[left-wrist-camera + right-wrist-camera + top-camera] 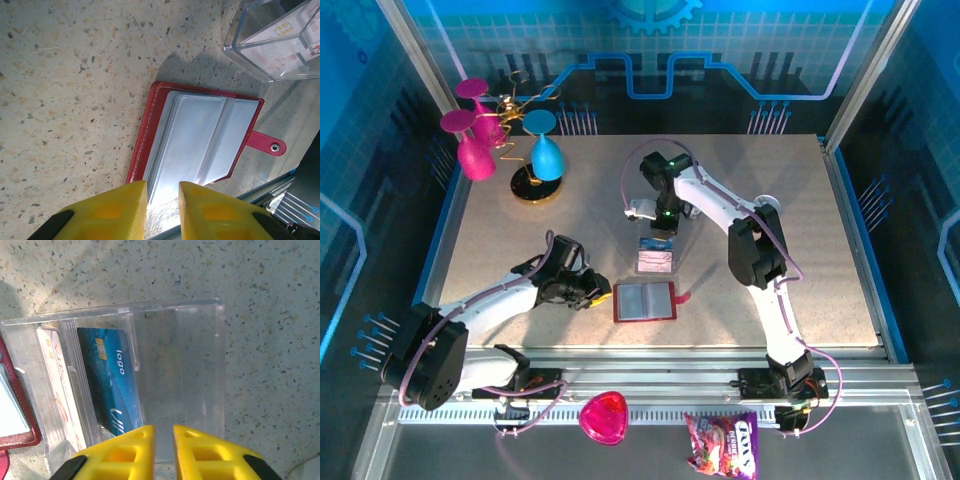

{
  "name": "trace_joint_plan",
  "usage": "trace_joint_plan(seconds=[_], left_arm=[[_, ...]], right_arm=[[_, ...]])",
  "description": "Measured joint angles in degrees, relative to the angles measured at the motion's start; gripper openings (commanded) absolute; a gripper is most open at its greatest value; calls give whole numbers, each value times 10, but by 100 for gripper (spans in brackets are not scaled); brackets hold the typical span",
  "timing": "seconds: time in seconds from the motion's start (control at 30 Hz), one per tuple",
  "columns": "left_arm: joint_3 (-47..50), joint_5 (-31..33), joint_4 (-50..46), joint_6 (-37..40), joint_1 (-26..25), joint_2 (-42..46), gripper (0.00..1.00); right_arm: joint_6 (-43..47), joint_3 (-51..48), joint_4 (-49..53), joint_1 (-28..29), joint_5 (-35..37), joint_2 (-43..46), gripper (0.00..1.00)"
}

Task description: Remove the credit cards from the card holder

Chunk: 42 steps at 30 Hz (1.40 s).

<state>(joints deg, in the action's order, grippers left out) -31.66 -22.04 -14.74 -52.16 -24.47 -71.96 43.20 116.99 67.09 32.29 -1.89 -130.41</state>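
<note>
The card holder (200, 135) lies opened flat on the speckled table (75, 100), directly ahead of the left gripper (162, 187). Its snap tab (265, 142) is turned away to the right of the yellow fingers (125, 210). These fingers are parted by a narrow gap, and the holder's near edge runs in under their tips. Whether that edge is pinched or only overhung cannot be told. Whether any card lies in the greyish pockets cannot be told either.

The right gripper (164, 430) is held over the clear tiered stand (190, 365). Its fingers are separated by a thin slit, and nothing is seen between them. A blue card (112, 385) stands in a slot just left of the fingertips. A pale card (57, 380) stands in the next slot further left, and the holder's red corner is seen beyond that.

Several failures can be foreseen:
- **Holder dragged:** if the holder is not pressed down firmly, it may be pulled across the smooth table when a pocket is tugged.
- **Leaf caught:** a thin plastic leaf could be caught with a card, so that the whole holder is lifted.
- **Stand knocked:** the stand looks light and sits close beside the holder, so it could be tipped or nudged by the right fingers, and the cards in it spilled.
- **Arms meeting:** since both grippers work near each other, a collision is also possible.
</note>
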Motion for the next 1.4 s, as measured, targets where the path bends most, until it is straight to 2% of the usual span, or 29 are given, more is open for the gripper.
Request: trace_joint_plan(seconds=[0.37, 0.67, 1.0, 1.23, 1.4], left_arm=[[0, 0, 0, 0, 0, 0, 23], [0, -9, 22, 0, 0, -25, 23], [0, -32, 53, 0, 0, -83, 24], [-8, -40, 66, 2, 0, -111, 23], [-20, -48, 78, 2, 0, -125, 23]], right_arm=[[-21, -13, -27, 0, 32, 20, 25], [-99, -92, -77, 7, 35, 135, 27], [-305, -304, -210, 40, -13, 295, 30], [-484, -441, -312, 51, -56, 372, 23], [-602, -496, -360, 57, -98, 399, 21]])
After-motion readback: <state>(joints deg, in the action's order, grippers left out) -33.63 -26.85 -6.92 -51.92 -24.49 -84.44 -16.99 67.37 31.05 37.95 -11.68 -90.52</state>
